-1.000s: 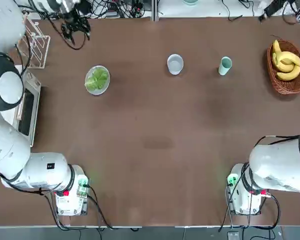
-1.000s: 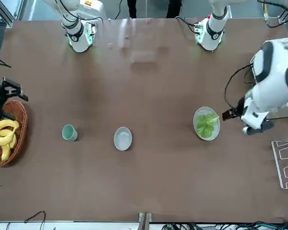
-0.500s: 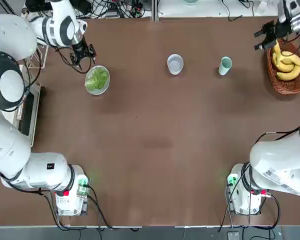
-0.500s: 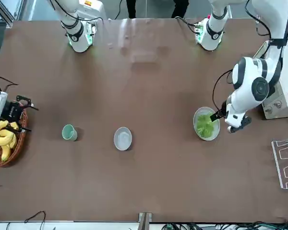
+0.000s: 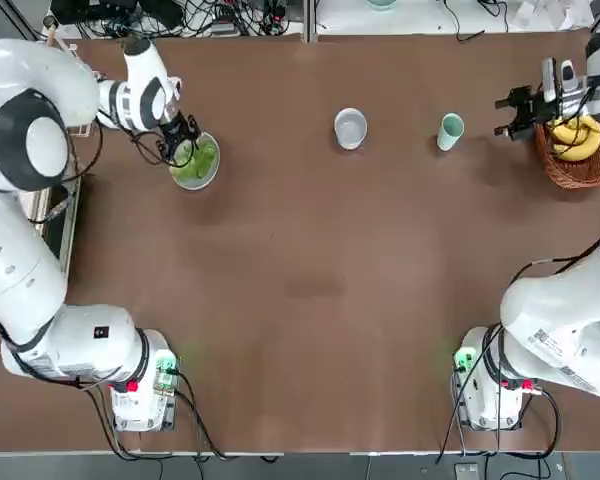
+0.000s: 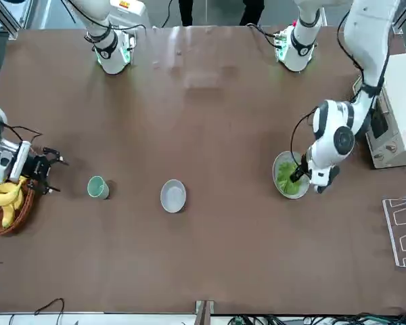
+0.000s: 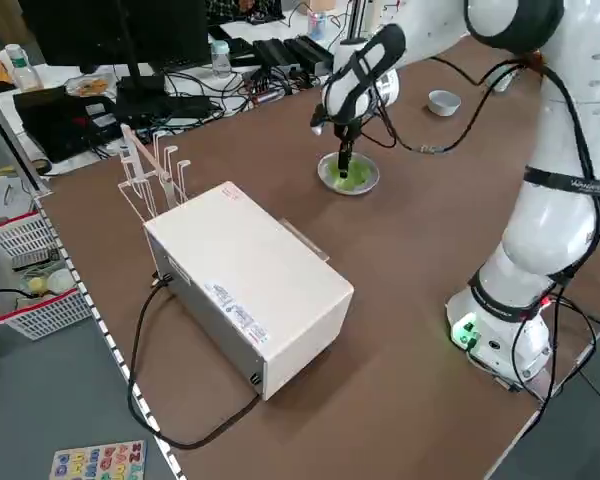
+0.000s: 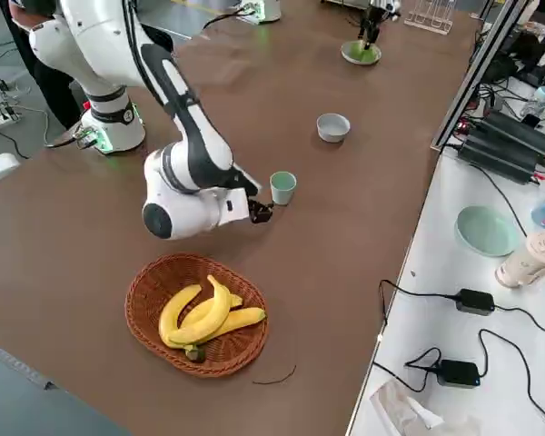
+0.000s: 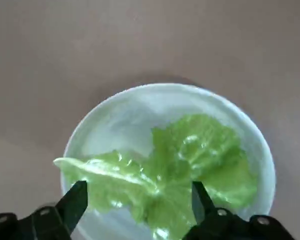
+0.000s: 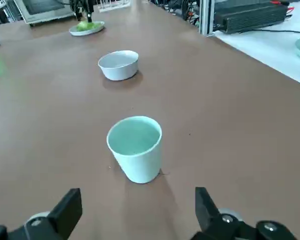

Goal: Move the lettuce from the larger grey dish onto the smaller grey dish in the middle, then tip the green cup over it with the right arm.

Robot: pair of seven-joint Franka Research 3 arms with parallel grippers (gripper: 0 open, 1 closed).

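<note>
Left gripper point(image 9: 135, 205): over the larger grey dish point(image 9: 115, 117), fingers spread, one on each side of the lettuce point(image 9: 190, 170); can't tell if they touch it. Lettuce lies in that dish, on the robot's left side of the table. Next out: smaller grey dish point(image 5: 350, 128) in the middle, upright, nothing in it. Then green cup point(image 5: 450, 131), upright, near the small dish on its right-arm side, apart from it. Right gripper point(image 10: 138, 205): fingers spread, nothing between them, still short of the cup, pointed at it. Farther out on that side: wicker basket point(image 8: 145, 309) of bananas point(image 8: 209, 313), partly under the right arm point(image 8: 195, 136) in the top view.
</note>
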